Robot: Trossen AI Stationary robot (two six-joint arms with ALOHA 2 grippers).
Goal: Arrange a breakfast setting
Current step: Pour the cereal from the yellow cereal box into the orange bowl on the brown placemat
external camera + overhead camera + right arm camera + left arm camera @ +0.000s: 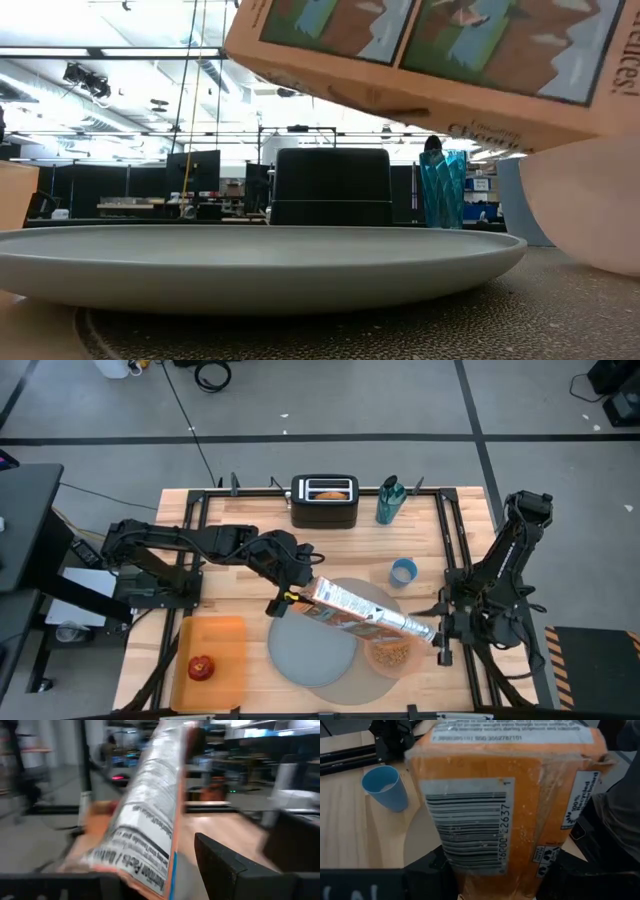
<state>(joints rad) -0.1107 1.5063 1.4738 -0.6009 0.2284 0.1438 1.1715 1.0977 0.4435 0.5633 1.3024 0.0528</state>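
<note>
Wooden table (250,600): left jaws (290,598) clamp a tilted cereal box (365,610) over the pink bowl (392,656) (right jaws' state unclear).

A robotics lab or workshop hall, not a home. Wooden table (250,510) framed by black rails on a grey taped floor (400,400) with trailing cables. Beyond the table, rows of dark monitors (195,170), ceiling strip lights (120,52) and open ductwork, seen across a wide room.
</note>
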